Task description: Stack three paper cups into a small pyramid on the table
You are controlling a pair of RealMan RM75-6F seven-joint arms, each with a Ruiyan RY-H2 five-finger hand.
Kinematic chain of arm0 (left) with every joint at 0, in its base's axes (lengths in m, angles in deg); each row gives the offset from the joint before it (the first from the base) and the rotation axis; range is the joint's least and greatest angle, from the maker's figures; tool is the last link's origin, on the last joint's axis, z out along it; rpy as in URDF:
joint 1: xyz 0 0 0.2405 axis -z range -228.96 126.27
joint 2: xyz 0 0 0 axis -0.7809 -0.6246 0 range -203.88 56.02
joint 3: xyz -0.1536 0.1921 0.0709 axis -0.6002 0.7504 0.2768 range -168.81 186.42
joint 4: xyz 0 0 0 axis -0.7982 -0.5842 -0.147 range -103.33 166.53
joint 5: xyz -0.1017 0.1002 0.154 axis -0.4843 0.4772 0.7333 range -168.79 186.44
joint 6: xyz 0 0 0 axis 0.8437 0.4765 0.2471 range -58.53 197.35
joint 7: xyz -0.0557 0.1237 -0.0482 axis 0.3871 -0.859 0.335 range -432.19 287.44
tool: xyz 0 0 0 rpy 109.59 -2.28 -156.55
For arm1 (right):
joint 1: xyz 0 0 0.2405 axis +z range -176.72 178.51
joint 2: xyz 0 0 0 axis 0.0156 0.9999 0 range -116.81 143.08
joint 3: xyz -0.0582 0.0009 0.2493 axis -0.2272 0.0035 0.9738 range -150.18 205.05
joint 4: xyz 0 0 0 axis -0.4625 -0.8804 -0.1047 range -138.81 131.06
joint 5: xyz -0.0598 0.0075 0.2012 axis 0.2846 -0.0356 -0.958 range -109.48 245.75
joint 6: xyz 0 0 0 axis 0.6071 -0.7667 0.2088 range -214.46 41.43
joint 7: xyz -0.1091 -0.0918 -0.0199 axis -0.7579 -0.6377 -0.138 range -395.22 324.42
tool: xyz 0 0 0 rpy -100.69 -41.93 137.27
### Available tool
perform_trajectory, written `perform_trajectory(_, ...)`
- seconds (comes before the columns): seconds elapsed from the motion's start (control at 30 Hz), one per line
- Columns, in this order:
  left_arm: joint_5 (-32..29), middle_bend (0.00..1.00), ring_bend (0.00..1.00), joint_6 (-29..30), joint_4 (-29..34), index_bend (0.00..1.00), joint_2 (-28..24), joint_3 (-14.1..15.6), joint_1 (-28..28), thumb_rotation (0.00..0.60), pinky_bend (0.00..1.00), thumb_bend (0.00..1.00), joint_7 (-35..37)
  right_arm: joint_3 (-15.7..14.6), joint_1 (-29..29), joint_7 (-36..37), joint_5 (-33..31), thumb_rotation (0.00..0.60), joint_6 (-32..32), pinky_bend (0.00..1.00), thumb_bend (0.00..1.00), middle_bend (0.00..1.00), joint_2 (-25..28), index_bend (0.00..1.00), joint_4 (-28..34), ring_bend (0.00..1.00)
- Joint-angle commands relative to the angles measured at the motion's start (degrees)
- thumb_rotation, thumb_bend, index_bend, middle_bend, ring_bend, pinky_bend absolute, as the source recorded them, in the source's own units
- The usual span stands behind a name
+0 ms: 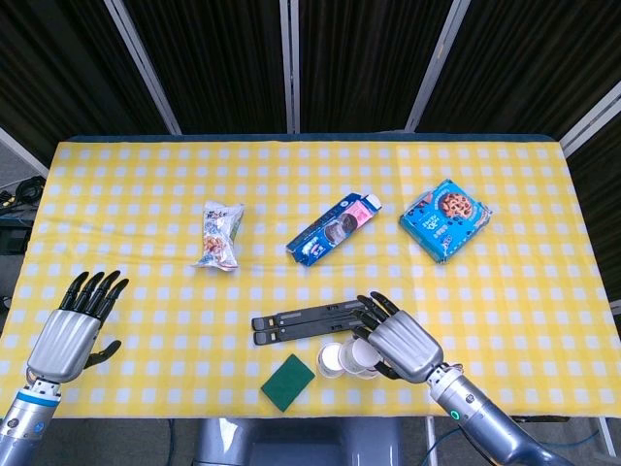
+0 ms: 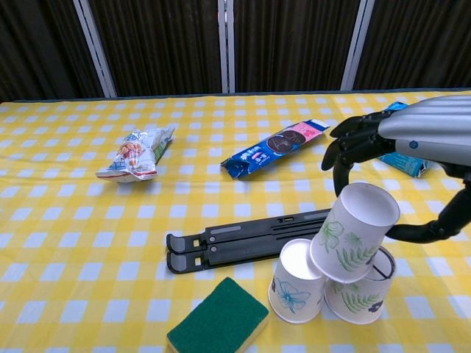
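Table (image 1: 146, 184): yellow/white check cloth, carries everything below.
R hand (image 2: 412, 147): fingers (image 2: 346, 147) curved around top cup (image 2: 353, 234), thumb below on far side; holds it tilted, upside down, base pointing up-right, long axis leaning right.
L hand (image 1: 73, 330): near-left table edge, fingers spread, holds nothing, well apart from cups.
Black folding stand (image 2: 246, 239): flat, long axis L–R, just behind cups.
Blue cookie box (image 1: 444, 219): far right; writing too small to read.
Blue wafer pack (image 2: 274, 148): mid table, label not legible.
Snack bag (image 2: 137, 154): left of centre.
Green sponge (image 2: 218, 320): near edge, just left of cups.
Base cups: left cup (image 2: 294, 283) and right cup (image 2: 360, 288), upside down, side by side, floral print; top cup rests on both.
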Motion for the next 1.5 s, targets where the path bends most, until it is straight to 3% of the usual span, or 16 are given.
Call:
perform_trajectory(0.03,0.0,0.00,0.00,0.0,0.0,0.00,0.0,0.0,0.0,0.600,0.00,0.19,0.0,0.0,0.0,-0.5,-0.3,0.600,-0.1,0.10,0.24,0.19,-0.1,0.51,0.3,0.00)
perform_trajectory(0.43,0.1,0.00,0.00,-0.2,0.0,0.00,-0.2,-0.1,-0.1,0.600,0.00,0.20,0.4,-0.5,0.0,-3.3,-0.9,0.600,0.0,0.10,0.22,0.17,-2.2,0.49,0.2,0.00)
perform_trajectory(0.8,-0.2,0.00,0.00,-0.3,0.0,0.00,-0.3,-0.4,-0.1,0.600,0.00,0.19,0.7,-0.6,-0.5,-6.2,-1.7,0.600,-1.5,0.05,0.15,0.03,-2.0,0.22,1.0,0.00)
perform_trajectory(1.17,-0.9,0.00,0.00,-0.3,-0.3,0.00,-0.5,-0.8,-0.2,0.600,0.00,0.20,1.3,0.1,-2.1,-9.1,-6.1,0.600,-5.1,0.05,0.15,0.00,2.3,0.15,3.2,0.00)
perform_trajectory(1.37,-1.9,0.00,0.00,-0.4,-0.6,0.00,-0.6,-1.3,-0.3,0.600,0.00,0.19,1.8,0.4,-5.7,-6.0,-7.2,0.600,-11.0,0.03,0.15,0.00,4.6,0.14,0.5,0.00)
perform_trajectory(1.5,-2.1,0.00,0.00,0.3,-1.1,0.00,-0.2,-1.7,-0.5,0.600,0.00,0.19,2.0,-0.2,-9.9,2.0,-6.0,0.600,-15.2,0.00,0.15,0.00,4.7,0.12,-6.3,0.00)
